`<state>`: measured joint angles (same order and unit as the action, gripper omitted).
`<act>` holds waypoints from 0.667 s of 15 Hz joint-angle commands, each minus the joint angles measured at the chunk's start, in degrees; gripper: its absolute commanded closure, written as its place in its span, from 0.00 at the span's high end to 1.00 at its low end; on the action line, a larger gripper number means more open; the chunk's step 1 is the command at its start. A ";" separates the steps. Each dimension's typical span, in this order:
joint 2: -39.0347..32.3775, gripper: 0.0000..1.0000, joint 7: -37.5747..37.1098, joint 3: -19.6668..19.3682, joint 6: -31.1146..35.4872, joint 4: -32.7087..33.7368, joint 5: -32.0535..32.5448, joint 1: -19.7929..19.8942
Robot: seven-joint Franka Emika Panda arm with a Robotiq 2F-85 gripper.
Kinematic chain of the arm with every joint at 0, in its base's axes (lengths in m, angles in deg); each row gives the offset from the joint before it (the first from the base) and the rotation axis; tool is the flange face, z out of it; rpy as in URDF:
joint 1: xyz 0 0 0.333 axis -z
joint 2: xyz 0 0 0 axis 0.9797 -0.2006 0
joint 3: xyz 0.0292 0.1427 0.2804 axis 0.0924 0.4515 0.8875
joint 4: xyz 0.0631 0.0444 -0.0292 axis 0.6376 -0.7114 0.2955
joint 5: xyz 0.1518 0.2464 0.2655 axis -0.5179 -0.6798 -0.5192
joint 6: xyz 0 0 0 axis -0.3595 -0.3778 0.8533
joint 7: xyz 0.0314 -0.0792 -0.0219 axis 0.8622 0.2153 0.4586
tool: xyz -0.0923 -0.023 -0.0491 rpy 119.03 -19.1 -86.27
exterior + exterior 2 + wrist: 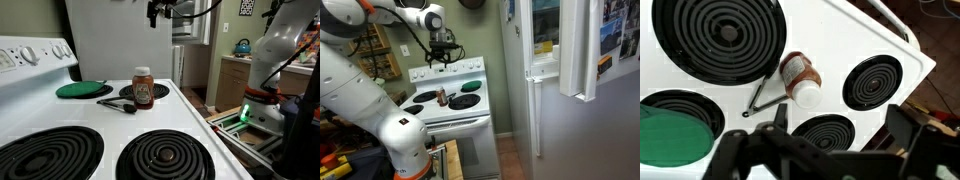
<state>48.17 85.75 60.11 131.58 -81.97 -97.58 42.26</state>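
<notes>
Wrist view: released gripper (840, 122) hangs high above a sauce bottle (800, 78) on the stove (825, 30); a careless descent could topple it.

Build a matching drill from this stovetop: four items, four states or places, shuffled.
Items:
1 bottle
2 green disc
3 black utensil
4 pincer

States or places:
a open, above the stove
b lying on a burner
c standing upright
d lying flat beside the bottle

Pairs: 1-c, 2-b, 3-d, 4-a
</notes>
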 commanded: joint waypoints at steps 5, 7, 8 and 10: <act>-3.70 1.00 0.74 0.90 -0.33 2.66 -0.11 0.46; -4.30 1.00 0.95 1.29 0.97 2.57 -0.59 0.22; -4.37 1.00 0.64 1.62 2.73 2.00 -1.27 0.06; -4.92 1.00 -0.78 2.95 6.12 1.21 -1.81 -0.37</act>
<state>43.99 86.39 61.07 133.12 -79.30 -97.94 42.11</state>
